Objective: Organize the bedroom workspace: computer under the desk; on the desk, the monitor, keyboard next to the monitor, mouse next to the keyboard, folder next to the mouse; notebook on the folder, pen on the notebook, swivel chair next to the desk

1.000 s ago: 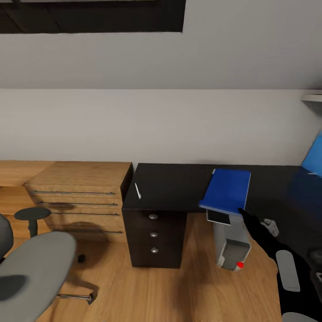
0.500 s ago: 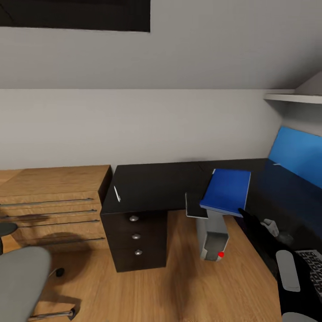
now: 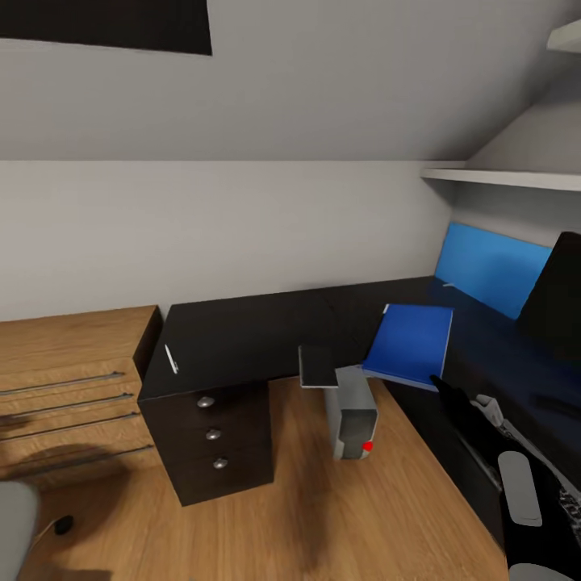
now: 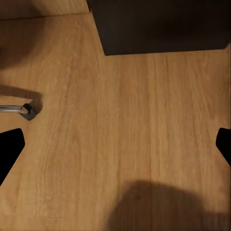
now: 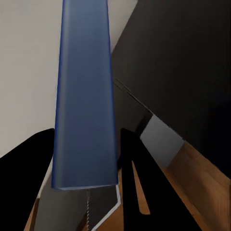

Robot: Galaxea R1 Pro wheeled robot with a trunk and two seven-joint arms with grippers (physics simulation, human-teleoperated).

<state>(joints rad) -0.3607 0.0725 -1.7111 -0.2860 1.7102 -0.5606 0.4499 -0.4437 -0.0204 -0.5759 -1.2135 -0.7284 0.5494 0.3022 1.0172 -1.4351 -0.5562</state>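
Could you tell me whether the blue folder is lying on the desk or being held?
Held: the right gripper clamps the folder, tilted above the desk.

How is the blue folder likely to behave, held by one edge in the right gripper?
The folder looks thin and flat, so probably light. Pinched at one edge by the right gripper, it shows no visible droop, suggesting stiffness. Its smooth cover might slip between the fingers.

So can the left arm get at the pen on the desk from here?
Probably not yet. The left gripper hangs open over bare wooden floor, beside the desk, while the pen lies up on the desktop's near-left corner. Nothing blocks it; the arm would need raising.
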